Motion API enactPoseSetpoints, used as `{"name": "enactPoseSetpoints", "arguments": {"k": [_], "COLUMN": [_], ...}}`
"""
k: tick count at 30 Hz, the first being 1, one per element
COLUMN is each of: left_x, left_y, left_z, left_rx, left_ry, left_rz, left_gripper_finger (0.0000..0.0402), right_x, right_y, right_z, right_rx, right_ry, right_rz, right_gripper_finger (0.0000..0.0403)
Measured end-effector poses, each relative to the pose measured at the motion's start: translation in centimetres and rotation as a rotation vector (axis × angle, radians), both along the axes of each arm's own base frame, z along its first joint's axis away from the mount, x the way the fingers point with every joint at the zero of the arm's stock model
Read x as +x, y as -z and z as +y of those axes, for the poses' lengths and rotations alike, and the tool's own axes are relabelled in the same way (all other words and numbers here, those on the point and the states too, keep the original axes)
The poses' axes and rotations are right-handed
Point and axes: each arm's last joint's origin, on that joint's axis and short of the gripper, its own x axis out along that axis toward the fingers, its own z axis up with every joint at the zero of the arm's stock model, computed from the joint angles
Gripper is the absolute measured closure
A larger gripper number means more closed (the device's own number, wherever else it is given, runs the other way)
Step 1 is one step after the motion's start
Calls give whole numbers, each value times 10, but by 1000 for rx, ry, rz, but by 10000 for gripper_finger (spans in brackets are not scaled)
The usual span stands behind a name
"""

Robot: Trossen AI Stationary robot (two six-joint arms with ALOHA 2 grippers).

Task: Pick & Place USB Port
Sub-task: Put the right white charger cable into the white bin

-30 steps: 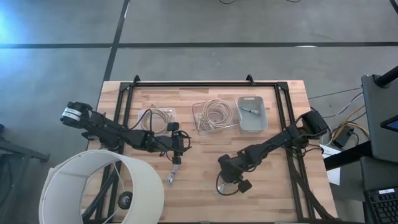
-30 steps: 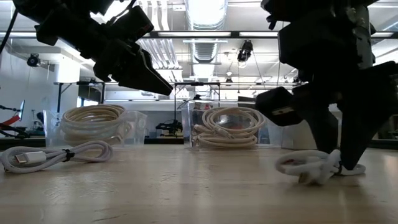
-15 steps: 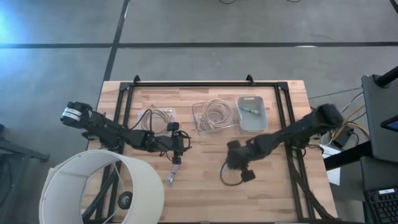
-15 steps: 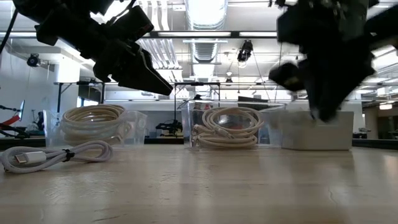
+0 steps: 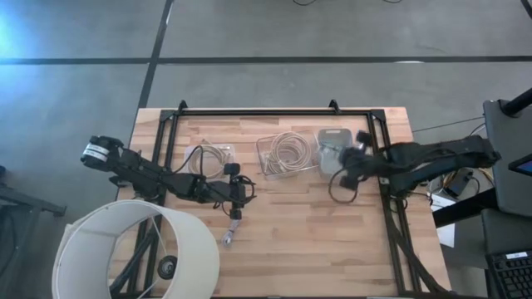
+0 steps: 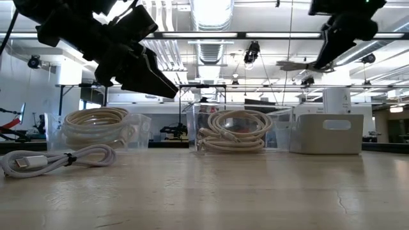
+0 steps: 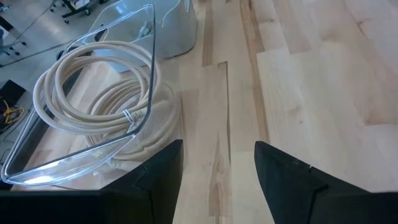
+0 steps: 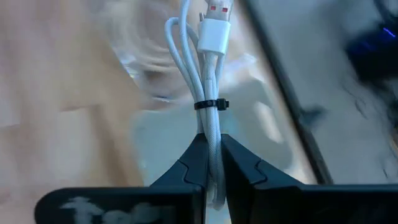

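High view: right gripper (image 5: 347, 164) above grey bin (image 5: 336, 135) near the table's (image 5: 274, 249) far edge, white USB cable (image 5: 339, 189) dangling.
Right wrist view: fingers (image 8: 198, 163) pinched tight on the bundled cable (image 8: 210, 74).
Left wrist view: left gripper (image 7: 217, 165) parted, empty, beside clear tray (image 7: 87, 93).

Right gripper (image 5: 349, 159) appears smeared in the high view; its fingers cannot be resolved there. Grey bin (image 8: 205, 124) is blurred behind the bundled cable (image 8: 210, 93).
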Motion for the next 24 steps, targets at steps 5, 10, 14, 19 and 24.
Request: {"name": "enactPoseSetpoints", "arguments": {"k": [5,10,14,19,24], "left_x": [0,0,0,0,0], "left_y": [0,0,0,0,0], "left_z": [0,0,1,1,1], "left_rx": [0,7,7,7,6], "left_ry": [-1,2,1,1,0], "left_rz": [0,2,1,2,1], "left_gripper_finger": [200,200,200,200,200], "right_x": [-18,-20,-13,1,13], "right_y": [2,24,39,50,67], "right_z": [-18,-29,-36,-42,-50], "right_rx": [2,-10,11,33,46], "right_ry": [142,202,219,218,251], "right_rz": [-20,68,149,222,331], "right_gripper_finger": [379,379,379,378,378]}}
